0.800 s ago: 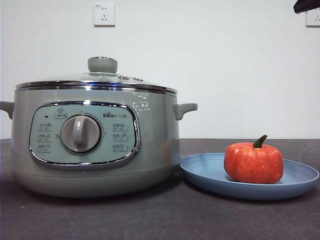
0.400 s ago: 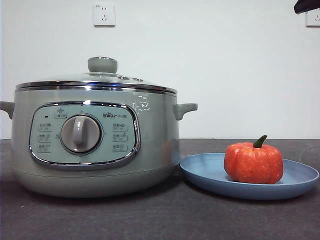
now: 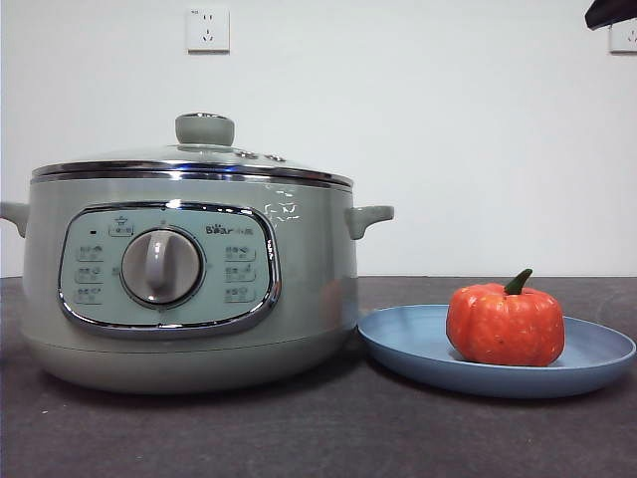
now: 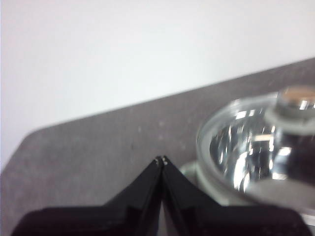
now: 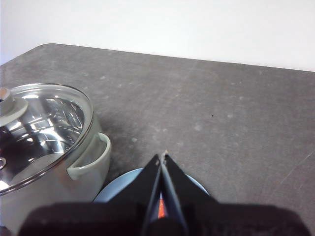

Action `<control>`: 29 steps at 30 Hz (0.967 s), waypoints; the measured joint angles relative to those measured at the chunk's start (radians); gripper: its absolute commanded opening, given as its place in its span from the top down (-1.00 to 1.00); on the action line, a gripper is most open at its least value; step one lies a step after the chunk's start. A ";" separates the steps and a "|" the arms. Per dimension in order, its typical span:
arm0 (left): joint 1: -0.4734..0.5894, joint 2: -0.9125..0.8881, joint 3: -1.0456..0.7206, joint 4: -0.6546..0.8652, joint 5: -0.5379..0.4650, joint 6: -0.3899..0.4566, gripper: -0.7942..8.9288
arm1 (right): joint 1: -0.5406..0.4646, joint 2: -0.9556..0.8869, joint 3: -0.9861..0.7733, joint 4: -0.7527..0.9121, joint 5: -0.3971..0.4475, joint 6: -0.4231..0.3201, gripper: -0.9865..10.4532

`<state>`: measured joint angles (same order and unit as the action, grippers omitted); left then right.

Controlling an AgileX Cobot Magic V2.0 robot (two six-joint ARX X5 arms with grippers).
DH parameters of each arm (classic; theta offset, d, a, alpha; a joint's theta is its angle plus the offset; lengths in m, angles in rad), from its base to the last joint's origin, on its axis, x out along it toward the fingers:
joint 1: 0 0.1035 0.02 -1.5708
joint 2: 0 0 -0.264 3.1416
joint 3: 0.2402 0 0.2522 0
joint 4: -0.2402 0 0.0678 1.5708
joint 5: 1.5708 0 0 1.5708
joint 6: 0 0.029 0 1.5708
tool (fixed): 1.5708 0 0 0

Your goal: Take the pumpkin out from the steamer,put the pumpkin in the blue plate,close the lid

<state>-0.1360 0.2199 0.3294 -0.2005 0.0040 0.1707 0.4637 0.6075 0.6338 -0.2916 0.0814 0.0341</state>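
Nearest the camera, beside the steamer (image 3: 189,279) on the handle side away from the dial: the blue plate (image 3: 597,360), rim almost touching the pot's base, flat on the dark table (image 3: 299,438). On that plate, a little off its middle: the pumpkin (image 3: 505,325), upright, stem curling upward, nothing holding it. So the first two steps judged done: out of the pot and onto the plate. On top of the steamer: the lid (image 3: 189,164), chrome rim seated level all round the pot's rim, green knob centred, no gap visible from the front; glass dome and knob confirmed from above in both wrist views. Third step judged done as well, so nothing of the task apparently left but parking the arms. To the left of the steamer, off to the side of the lid: the left gripper (image 4: 162,160), black jaws pressed together tip to tip, nothing pinched between them. Above the plate, well clear of the steamer's handle (image 5: 91,160): the right gripper (image 5: 163,156), jaws likewise pressed together and empty, an orange sliver of pumpkin peeking out beneath. Farthest back, behind the steamer: a white wall with a socket (image 3: 207,28) high over the lid.
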 measured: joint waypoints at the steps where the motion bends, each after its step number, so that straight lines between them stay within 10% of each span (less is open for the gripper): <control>1: 0.005 -0.016 -0.035 0.002 0.000 -0.008 0.84 | 0.000 0.000 0.000 0.000 0.000 0.000 0.86; 29: 0.016 -0.216 -0.311 0.037 -0.001 -0.172 0.84 | 0.000 0.000 0.000 -0.014 0.000 0.000 0.86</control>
<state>-0.1196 0.0044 0.0181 -0.1635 0.0032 -0.0013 0.4637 0.6071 0.6338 -0.3058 0.0814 0.0341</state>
